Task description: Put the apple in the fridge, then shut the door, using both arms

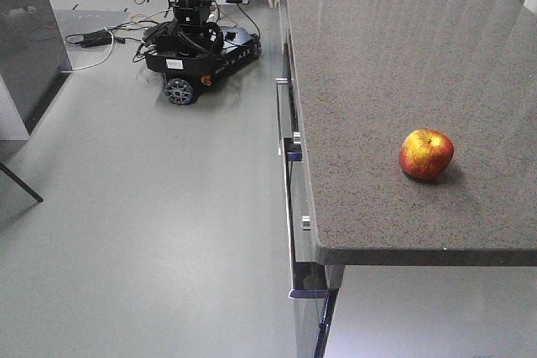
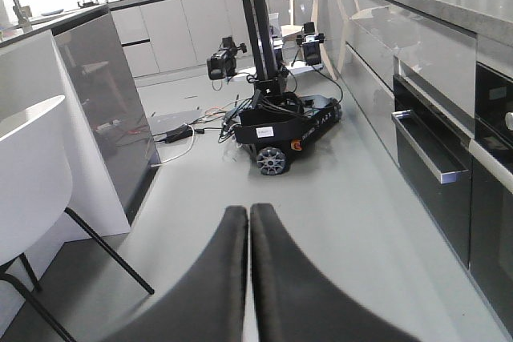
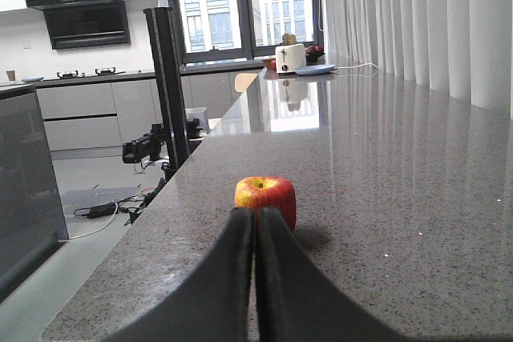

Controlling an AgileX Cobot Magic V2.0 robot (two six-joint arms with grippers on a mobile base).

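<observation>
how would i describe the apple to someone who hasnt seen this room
Look for the long grey speckled counter on the right of the room. Near the end closest to the front camera, the apple sits alone on the bare stone. It is the only round, red-and-yellow thing there; a white appliance stands far off at the other end.

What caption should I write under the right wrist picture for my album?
The shut right tool points at a red-yellow apple on the speckled counter.

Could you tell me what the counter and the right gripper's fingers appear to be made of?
The counter: polished grey speckled stone or composite, judging by its mirror-like reflections. The fingers of the right gripper: matte black, probably plastic or rubber.
</observation>
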